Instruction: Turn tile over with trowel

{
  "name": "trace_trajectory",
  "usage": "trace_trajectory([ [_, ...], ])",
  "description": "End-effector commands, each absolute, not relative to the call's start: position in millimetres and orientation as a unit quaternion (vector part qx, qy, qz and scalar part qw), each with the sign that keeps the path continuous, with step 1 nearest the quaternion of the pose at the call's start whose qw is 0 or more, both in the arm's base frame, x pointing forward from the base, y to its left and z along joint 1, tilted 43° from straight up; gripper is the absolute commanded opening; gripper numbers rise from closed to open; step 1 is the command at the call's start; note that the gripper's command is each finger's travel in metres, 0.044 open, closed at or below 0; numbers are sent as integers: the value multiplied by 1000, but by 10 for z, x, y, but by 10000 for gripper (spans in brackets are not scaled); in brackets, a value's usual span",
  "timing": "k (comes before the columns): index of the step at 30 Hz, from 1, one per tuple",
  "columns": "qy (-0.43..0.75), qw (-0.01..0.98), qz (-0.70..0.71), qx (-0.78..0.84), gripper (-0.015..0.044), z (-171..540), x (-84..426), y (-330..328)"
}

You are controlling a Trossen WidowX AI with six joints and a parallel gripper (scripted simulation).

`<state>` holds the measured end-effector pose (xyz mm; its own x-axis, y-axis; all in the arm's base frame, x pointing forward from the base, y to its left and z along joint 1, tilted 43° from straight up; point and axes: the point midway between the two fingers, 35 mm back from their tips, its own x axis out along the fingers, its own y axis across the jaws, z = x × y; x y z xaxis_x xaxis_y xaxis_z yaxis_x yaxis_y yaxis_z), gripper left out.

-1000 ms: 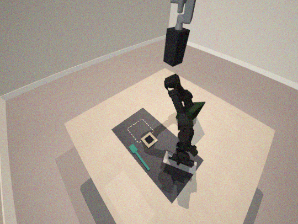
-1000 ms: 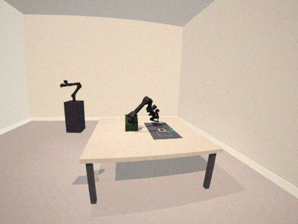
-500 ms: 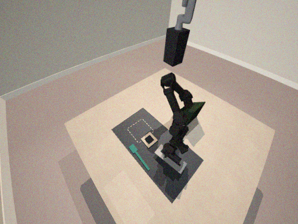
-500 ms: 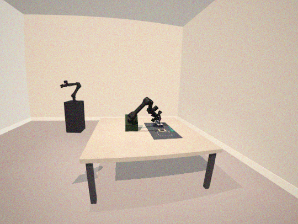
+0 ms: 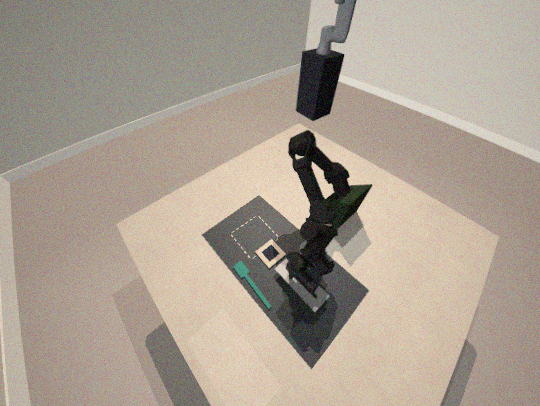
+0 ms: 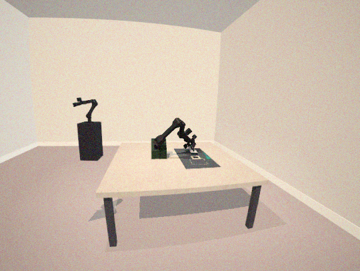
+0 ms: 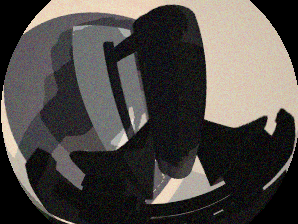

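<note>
My gripper [image 5: 311, 286] [image 6: 191, 149] [image 7: 168, 119] is shut on the dark handle of the small trowel. The trowel's grey blade [image 5: 317, 300] [image 6: 193, 151] [image 7: 90, 70] hangs low over the mat [image 5: 347, 290] [image 6: 213, 164], its pale front end close to the tile's near right side; whether they touch cannot be told. The tile [image 5: 270, 252] [image 6: 195, 157] is cream with a dark square mark facing up. It lies flat at the edge of the dashed outline [image 5: 258, 216], mostly outside it. The fingertips are largely hidden.
A teal spatula-like tool [image 5: 257, 290] [image 6: 207, 157] lies along the mat's edge, beside the tile. The arm's green base block [image 5: 356, 197] [image 6: 159, 149] stands on the table [image 5: 425, 260] [image 6: 143, 177]. A second arm stands on a black pedestal [image 5: 318, 85] [image 6: 90, 141] away from the table.
</note>
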<state>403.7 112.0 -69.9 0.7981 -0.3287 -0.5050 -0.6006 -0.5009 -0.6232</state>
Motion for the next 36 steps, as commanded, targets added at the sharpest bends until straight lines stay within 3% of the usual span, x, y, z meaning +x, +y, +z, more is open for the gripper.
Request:
trace_trajectory([
  [1, 271, 425, 158, -849, 0, -700, 4051, 1102],
  [36, 271, 423, 159, -850, 0, -831, 4048, 723],
])
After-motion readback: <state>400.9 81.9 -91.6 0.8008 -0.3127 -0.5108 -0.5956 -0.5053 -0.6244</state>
